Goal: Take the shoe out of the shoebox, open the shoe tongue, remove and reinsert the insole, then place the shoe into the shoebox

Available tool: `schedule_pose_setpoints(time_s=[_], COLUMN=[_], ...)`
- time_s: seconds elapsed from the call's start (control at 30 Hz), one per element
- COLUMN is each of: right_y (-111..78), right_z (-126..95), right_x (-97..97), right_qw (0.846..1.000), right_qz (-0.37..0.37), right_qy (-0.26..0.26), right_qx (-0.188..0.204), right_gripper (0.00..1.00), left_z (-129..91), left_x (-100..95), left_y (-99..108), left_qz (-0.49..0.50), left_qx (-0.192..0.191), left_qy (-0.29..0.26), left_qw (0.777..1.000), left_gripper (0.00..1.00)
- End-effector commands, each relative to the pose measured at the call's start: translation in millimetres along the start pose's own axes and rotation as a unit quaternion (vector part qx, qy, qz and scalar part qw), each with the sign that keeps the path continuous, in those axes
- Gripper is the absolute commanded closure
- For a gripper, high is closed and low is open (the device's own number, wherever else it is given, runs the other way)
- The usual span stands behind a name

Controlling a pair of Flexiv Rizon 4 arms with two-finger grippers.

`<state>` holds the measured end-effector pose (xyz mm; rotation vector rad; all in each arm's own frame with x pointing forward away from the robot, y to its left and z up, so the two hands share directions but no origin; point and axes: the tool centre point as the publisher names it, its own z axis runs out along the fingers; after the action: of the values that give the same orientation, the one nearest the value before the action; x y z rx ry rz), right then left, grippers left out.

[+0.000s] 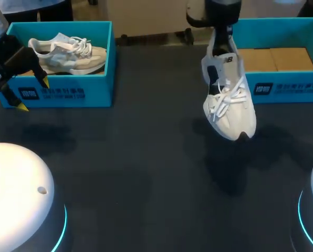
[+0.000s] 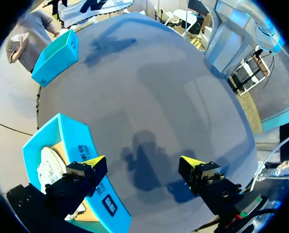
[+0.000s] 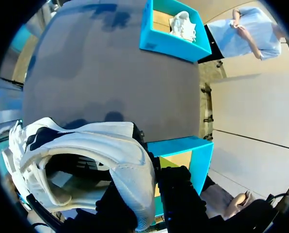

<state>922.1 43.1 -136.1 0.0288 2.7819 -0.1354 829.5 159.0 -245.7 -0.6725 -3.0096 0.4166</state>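
A white sneaker (image 1: pixel 230 102) with a dark collar and white laces hangs toe-down over the table, just in front of the right teal shoebox (image 1: pixel 282 86). My right gripper (image 1: pixel 219 44) is shut on its heel collar. In the right wrist view the sneaker (image 3: pixel 86 150) has its opening facing the camera, and the gripper (image 3: pixel 149 187) pinches the heel wall. My left gripper (image 1: pixel 33 94) is open and holds nothing, at the front left corner of the left shoebox (image 1: pixel 67 92). In its own view the left gripper (image 2: pixel 142 162) is spread wide over the bare table.
The left shoebox holds a second pale sneaker (image 1: pixel 67 52), seen also beside my left finger (image 2: pixel 50 167). The right shoebox shows only its brown cardboard floor (image 1: pixel 274 58). The dark table (image 1: pixel 146 173) spreads between and in front of the boxes.
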Motion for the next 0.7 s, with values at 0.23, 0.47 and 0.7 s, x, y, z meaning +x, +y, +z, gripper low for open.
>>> schedule_pose_setpoints(time_s=[0.23,0.47,0.7], right_y=[-24.4,-58.0,-111.8], right_z=[-3,-4,-7], right_x=[-34.0,-79.6,-109.9], right_qw=[0.999,0.998,0.998], right_qz=[0.012,-0.034,-0.041], right_qy=[-0.011,-0.013,-0.005], right_qx=[0.034,0.049,0.051], right_gripper=[1.0,1.0,1.0], left_z=[0,0,0], left_x=[0.2,0.2,0.2], left_y=[0,0,0], left_qz=[0.0,0.0,0.0], left_qx=[-0.002,-0.002,-0.002], left_qy=[0.001,0.001,0.001], left_qw=[1.0,1.0,1.0], left_gripper=[0.0,0.0,0.0])
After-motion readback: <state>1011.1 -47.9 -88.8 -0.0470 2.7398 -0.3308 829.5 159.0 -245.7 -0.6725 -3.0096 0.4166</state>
